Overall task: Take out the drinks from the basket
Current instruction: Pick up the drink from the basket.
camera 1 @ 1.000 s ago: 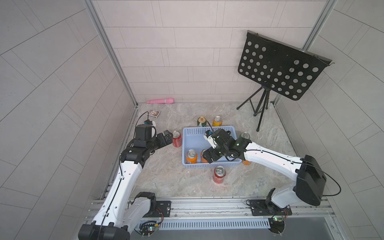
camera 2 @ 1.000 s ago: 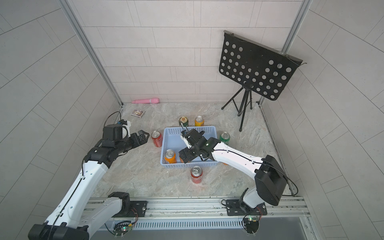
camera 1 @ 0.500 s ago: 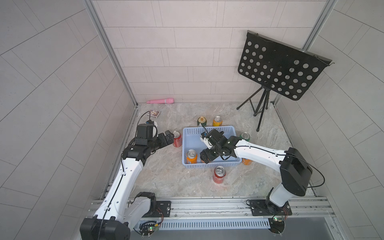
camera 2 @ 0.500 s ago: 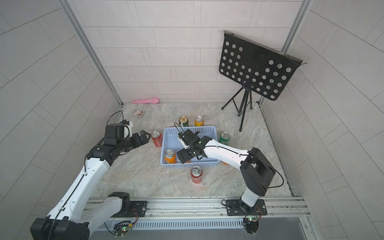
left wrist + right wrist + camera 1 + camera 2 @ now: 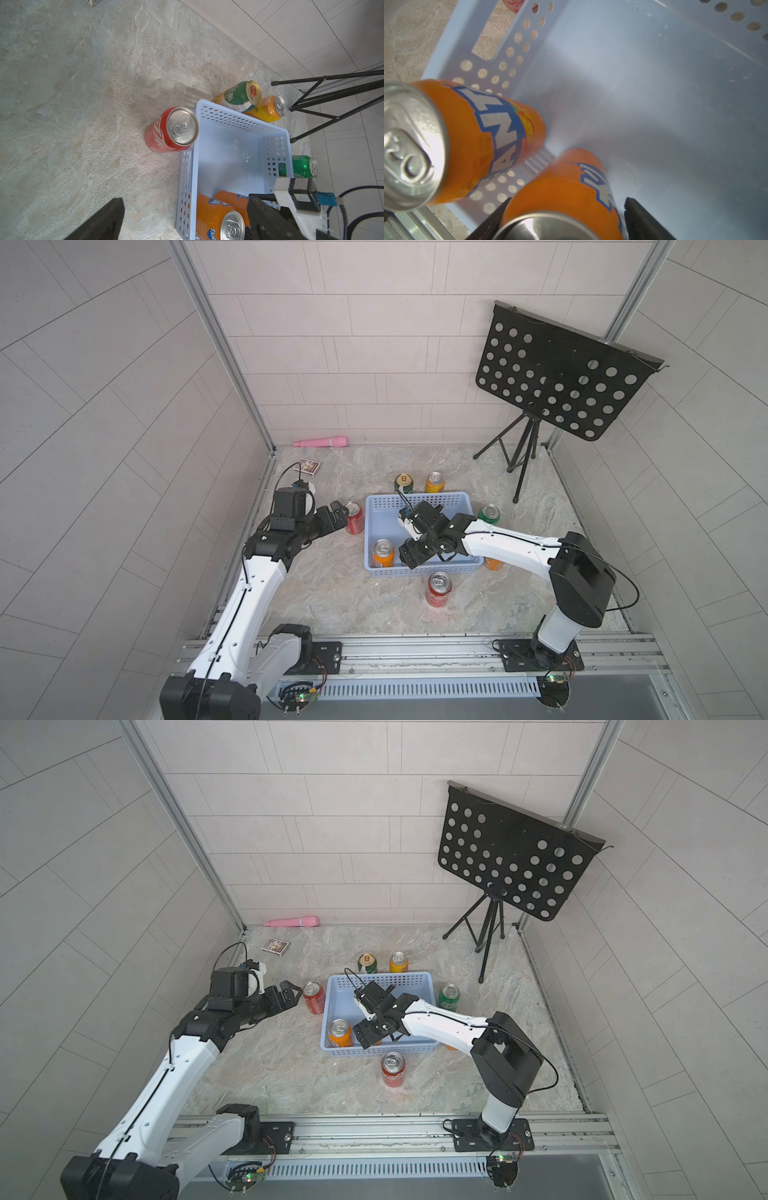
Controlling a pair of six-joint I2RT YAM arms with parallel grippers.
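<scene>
The light-blue basket holds two upright orange drinks. One orange can stands free in its near left corner. The other orange can sits between the fingers of my right gripper, which is open: one finger lies against the can and a thin gap shows at the other side. In both top views the right gripper covers that can. My left gripper is open and empty, just left of a red can that stands outside the basket.
Around the basket stand a red can in front, a green can and an orange can to the right, and a gold-topped can and an orange can behind. A music stand stands back right.
My right gripper has come down around the second orange can in the basket and its jaws have narrowed. The left gripper has crept slightly toward the red can.
</scene>
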